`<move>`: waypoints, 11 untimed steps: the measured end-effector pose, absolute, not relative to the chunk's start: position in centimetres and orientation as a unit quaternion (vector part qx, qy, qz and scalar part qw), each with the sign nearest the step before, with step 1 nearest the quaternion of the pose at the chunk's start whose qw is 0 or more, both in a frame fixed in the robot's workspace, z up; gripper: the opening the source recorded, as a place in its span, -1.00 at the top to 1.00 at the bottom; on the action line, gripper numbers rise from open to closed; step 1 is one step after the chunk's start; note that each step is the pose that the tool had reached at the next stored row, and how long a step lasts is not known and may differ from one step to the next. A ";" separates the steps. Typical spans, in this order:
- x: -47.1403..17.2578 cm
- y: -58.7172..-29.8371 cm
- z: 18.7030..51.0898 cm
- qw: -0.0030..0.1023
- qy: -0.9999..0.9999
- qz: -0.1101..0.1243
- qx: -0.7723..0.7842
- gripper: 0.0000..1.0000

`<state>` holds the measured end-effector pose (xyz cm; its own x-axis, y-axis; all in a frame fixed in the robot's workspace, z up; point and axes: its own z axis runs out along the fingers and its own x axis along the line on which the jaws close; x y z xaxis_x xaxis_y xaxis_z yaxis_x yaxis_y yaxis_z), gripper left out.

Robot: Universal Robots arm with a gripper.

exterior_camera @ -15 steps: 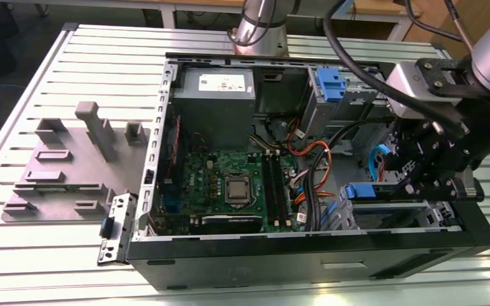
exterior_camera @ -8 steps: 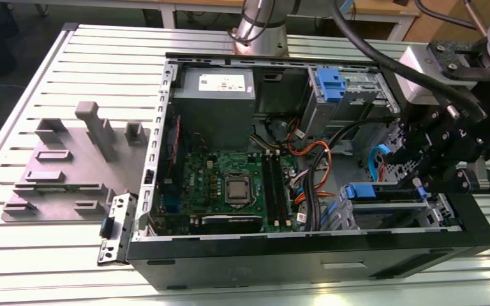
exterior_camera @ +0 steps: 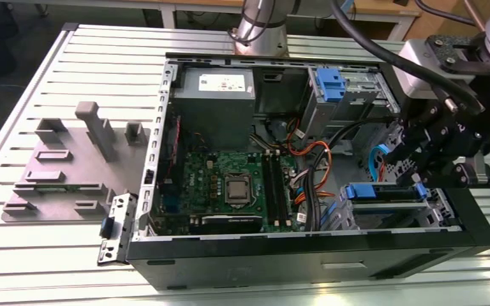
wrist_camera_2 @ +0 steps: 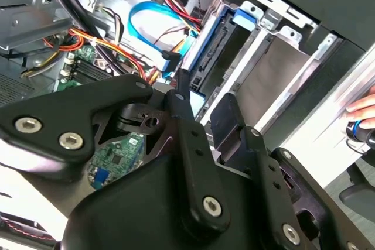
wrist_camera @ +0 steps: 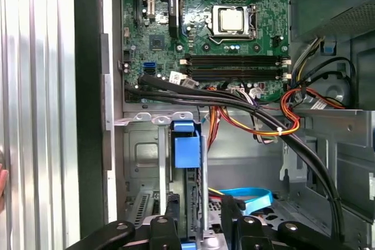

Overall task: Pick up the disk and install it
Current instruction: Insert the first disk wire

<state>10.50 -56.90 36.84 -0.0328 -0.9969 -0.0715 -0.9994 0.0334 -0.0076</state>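
Note:
The disk [exterior_camera: 371, 191] sits in the lower drive cage [exterior_camera: 436, 210] at the case's front corner, on the exterior view's right; its blue bracket shows along the top. In the first wrist view I see the disk [wrist_camera: 186, 150] edge-on in the cage slot, and in the second wrist view its connector edge [wrist_camera_2: 214, 51] faces the cables. My gripper [exterior_camera: 415, 182] hangs just above the disk. Its black fingers [wrist_camera: 170, 209] stand apart on either side of the disk's edge, closed on it, so the gripper [wrist_camera: 200, 203] holds the disk.
The open case holds the motherboard [exterior_camera: 228, 185], a grey power supply box [exterior_camera: 215, 95], an upper cage with a blue tab [exterior_camera: 330, 83], and orange and blue cables [exterior_camera: 313, 153] beside the disk. A grey fixture plate [exterior_camera: 66, 166] lies outside. A person's hand [wrist_camera_2: 360, 109] is near the case.

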 end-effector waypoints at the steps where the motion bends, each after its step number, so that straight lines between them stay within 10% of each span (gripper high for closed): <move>1: 10.5 -56.8 36.8 0.028 0.718 0.022 -0.695 0.17; 11: 10.5 -55.9 36.9 0.028 0.718 0.022 -0.695 0.17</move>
